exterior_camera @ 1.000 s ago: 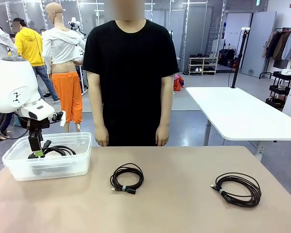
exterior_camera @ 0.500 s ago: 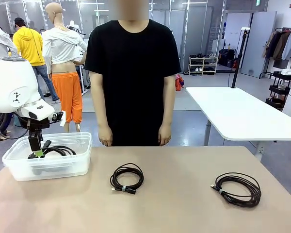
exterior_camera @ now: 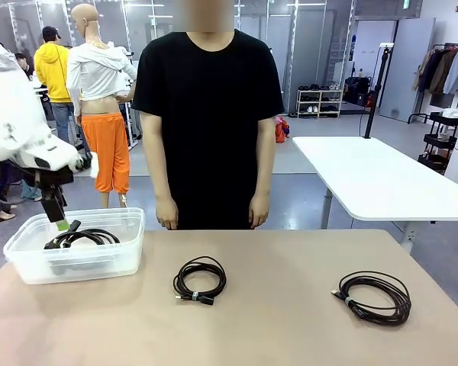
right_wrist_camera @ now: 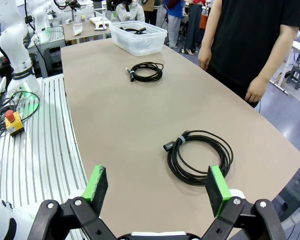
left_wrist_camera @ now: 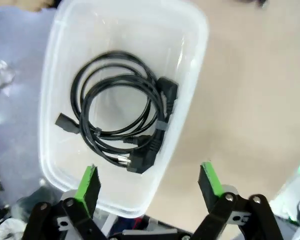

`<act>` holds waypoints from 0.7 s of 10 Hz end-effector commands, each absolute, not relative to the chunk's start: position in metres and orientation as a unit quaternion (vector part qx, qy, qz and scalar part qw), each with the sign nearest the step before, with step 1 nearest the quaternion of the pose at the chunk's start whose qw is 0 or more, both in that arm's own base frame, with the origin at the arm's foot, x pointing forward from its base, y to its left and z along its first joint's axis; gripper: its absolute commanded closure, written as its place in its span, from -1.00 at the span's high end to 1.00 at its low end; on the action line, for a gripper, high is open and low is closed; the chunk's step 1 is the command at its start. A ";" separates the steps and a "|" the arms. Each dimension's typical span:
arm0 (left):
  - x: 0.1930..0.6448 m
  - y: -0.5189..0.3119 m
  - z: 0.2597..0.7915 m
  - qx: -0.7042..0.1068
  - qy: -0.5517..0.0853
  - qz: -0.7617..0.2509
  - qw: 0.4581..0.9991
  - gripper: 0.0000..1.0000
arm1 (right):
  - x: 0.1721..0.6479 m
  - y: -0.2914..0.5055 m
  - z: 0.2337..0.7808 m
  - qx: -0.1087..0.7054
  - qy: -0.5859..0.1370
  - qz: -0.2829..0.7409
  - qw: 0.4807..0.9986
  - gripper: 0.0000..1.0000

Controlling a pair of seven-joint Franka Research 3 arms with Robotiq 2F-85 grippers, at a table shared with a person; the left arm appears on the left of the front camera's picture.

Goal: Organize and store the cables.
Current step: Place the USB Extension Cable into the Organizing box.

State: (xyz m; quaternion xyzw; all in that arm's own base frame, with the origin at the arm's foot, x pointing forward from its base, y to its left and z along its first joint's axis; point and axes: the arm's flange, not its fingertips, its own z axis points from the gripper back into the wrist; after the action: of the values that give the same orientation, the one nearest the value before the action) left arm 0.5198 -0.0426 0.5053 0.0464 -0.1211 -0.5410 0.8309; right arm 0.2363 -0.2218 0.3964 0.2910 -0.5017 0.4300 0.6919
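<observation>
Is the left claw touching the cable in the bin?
Apart. Left wrist view: the open left claw hangs above the bin, the cable lying loose on its floor, clear of both pads.

No legible text, label, brand name, number or sign is presented on any surface in these views.

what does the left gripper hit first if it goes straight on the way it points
Probably the clear plastic bin's rim: the open left gripper straddles it. The coiled cable's plug lies just inside, so depth leaves doubt.
</observation>
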 end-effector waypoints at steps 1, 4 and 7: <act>0.473 -0.019 0.524 -0.013 -0.182 -0.516 0.837 1.00 | 0.236 -0.222 0.397 0.288 -0.510 0.432 0.686 1.00; 0.419 -0.009 0.516 -0.115 -0.249 -0.447 0.851 1.00 | 0.236 -0.222 0.397 0.288 -0.510 0.432 0.686 1.00; 0.368 0.007 0.487 -0.205 -0.338 -0.402 0.826 1.00 | 0.236 -0.222 0.397 0.288 -0.510 0.432 0.686 1.00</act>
State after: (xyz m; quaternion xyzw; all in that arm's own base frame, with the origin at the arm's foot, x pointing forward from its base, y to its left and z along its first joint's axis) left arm 0.3836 0.0046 0.4959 -0.2005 -0.2887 -0.3978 0.8475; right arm 0.2363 -0.2216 0.3963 0.2915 -0.5016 0.4300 0.6917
